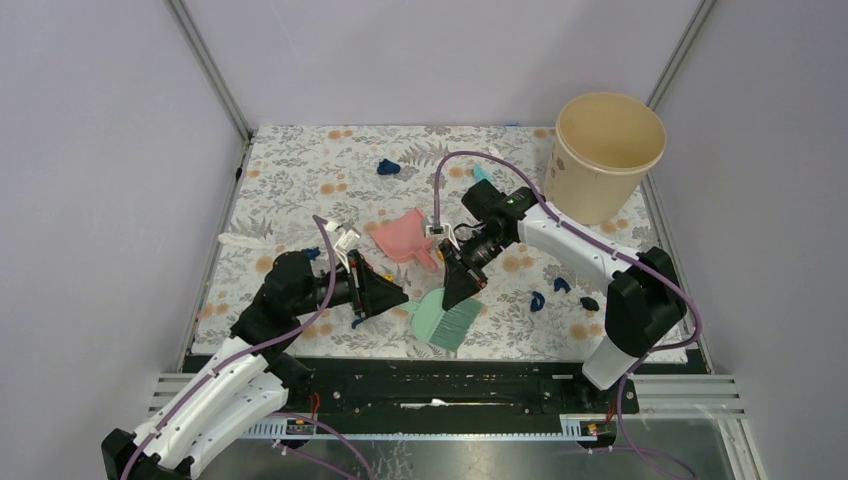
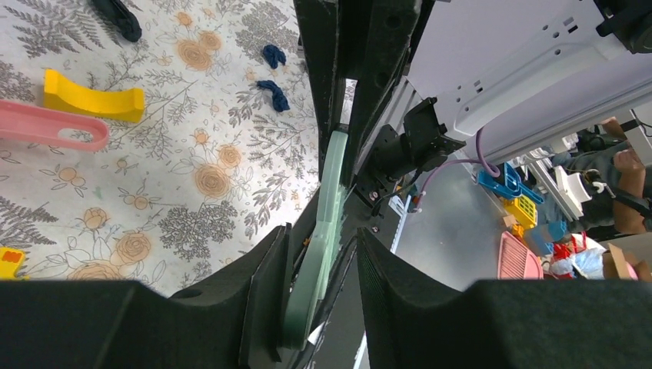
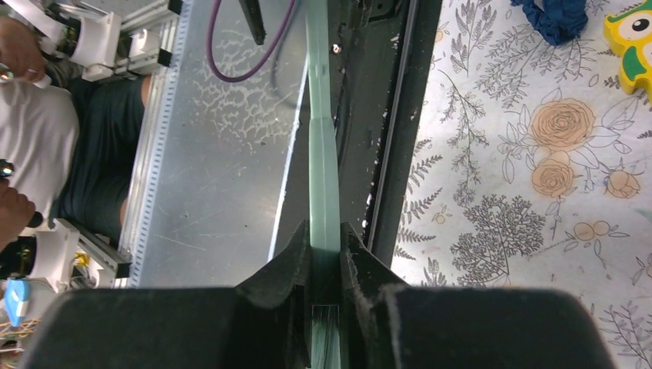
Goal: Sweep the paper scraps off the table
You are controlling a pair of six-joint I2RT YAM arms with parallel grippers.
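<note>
Left claw stands part-open astride the handle of the green brush, a gap showing on one side, so it appears to bear no load. Right claw is clamped flat on the same brush near its head, apparently to steady it while the left claw regrips the handle. Paper scraps lie on the counter, far centre and near right, apart from the pink dustpan between the arms.

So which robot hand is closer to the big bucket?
Right. The right gripper sits toward the near edge from the beige bucket; the left gripper is farther left, across the green brush.
</note>
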